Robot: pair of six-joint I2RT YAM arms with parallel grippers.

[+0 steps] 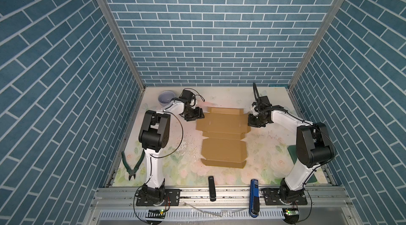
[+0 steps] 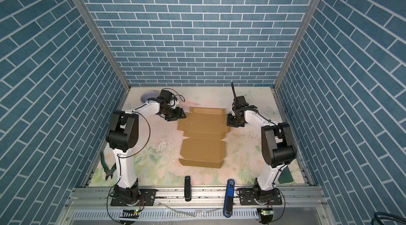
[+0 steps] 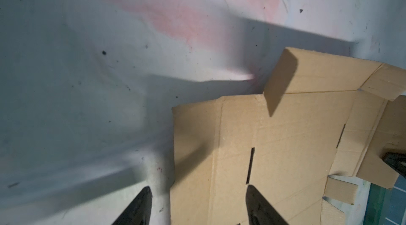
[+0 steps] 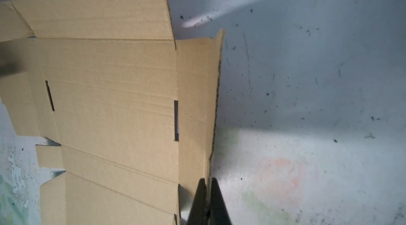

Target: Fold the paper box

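The paper box (image 1: 222, 133) (image 2: 203, 133) is a tan cardboard sheet with flaps and slits, lying mostly flat mid-table in both top views. My left gripper (image 1: 195, 116) (image 3: 198, 187) is open at the sheet's far left edge. One finger (image 3: 140, 206) is over the table, the other finger (image 3: 258, 204) is over the cardboard (image 3: 285, 147). A small corner tab (image 3: 281, 81) stands up. My right gripper (image 1: 250, 122) (image 4: 208, 180) is shut on the edge of the right side flap (image 4: 193, 103), which is raised upright.
A pale bowl (image 1: 166, 98) sits at the back left behind the left arm. Green pliers (image 1: 129, 164) lie by the left wall. A black bar (image 1: 211, 187) and a blue bar (image 1: 254, 195) lie at the front edge. A dark green pad (image 1: 292, 153) is partly hidden by the right arm.
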